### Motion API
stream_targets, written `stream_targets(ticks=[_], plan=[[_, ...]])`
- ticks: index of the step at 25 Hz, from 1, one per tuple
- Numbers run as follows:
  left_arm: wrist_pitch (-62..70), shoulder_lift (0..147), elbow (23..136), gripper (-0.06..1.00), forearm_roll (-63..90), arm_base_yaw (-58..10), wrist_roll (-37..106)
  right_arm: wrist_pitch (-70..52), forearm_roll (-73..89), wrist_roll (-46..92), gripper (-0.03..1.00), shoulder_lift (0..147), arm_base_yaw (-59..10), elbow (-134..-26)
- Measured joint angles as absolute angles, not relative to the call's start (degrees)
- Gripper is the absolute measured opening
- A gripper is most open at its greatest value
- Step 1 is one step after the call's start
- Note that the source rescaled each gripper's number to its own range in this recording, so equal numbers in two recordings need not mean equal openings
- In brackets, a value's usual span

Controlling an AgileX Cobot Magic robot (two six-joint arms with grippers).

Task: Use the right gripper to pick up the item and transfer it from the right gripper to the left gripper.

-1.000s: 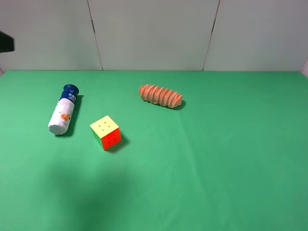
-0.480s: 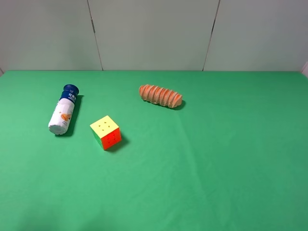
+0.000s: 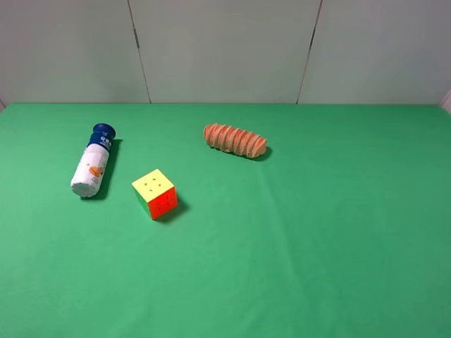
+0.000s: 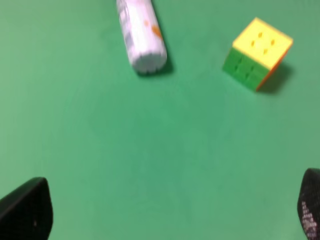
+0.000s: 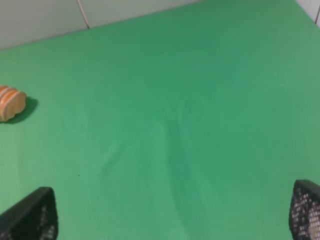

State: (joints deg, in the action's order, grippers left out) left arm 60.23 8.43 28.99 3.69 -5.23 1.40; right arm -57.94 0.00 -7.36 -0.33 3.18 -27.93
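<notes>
The item, a white bottle (image 3: 91, 165) with a dark blue cap, lies on its side on the green cloth at the left. It also shows in the left wrist view (image 4: 141, 36), with its white base end towards the camera. Neither arm shows in the exterior high view. My left gripper (image 4: 170, 215) is open, its black fingertips (image 4: 27, 210) wide apart above bare cloth, short of the bottle. My right gripper (image 5: 172, 215) is open and empty over bare cloth on the right side, far from the bottle.
A colourful puzzle cube (image 3: 154, 193) sits just right of the bottle and shows in the left wrist view (image 4: 257, 52). A ridged orange bread-like roll (image 3: 235, 140) lies near the back middle; its end shows in the right wrist view (image 5: 10, 102). A grey wall (image 3: 225, 49) backs the table.
A dark piece of an arm at the far left edge one second ago has left the exterior high view. The bottle, cube and roll have not moved.
</notes>
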Motion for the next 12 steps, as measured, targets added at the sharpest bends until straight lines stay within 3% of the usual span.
stream_targets(ticks=[12], plan=[[60.6,-0.2,28.2,1.0,4.0,-5.2,1.6,-57.9,0.0,-7.4,1.0,-0.3,3.2,-27.9]])
